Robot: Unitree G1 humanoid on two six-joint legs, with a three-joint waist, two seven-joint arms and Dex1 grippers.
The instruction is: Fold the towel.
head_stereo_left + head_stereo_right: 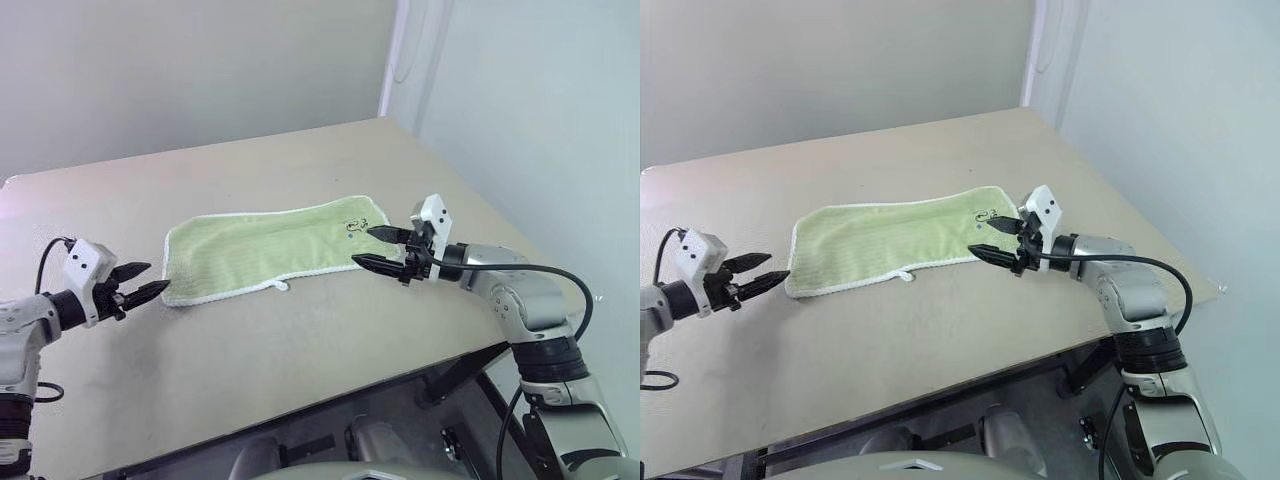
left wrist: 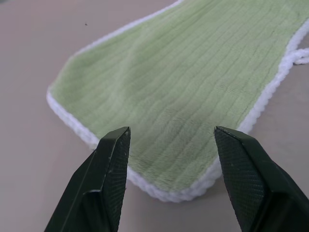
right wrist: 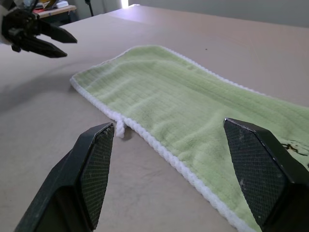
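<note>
L gripper (image 1: 143, 281) hung spread, just off the towel's (image 1: 270, 248) left end. Towel lay flat, unfolded, mid table (image 1: 300, 340). R gripper (image 1: 378, 247) gaped wide over the right end, nothing pinched. Risk, imo: jaws skate over the thin hem and close empty, or one end lifts early and bunches.

A plain beige table (image 1: 300, 350) carries one thing, the towel (image 1: 270, 250) (light yellow-green, white-edged), spread flat and unfolded.
</note>
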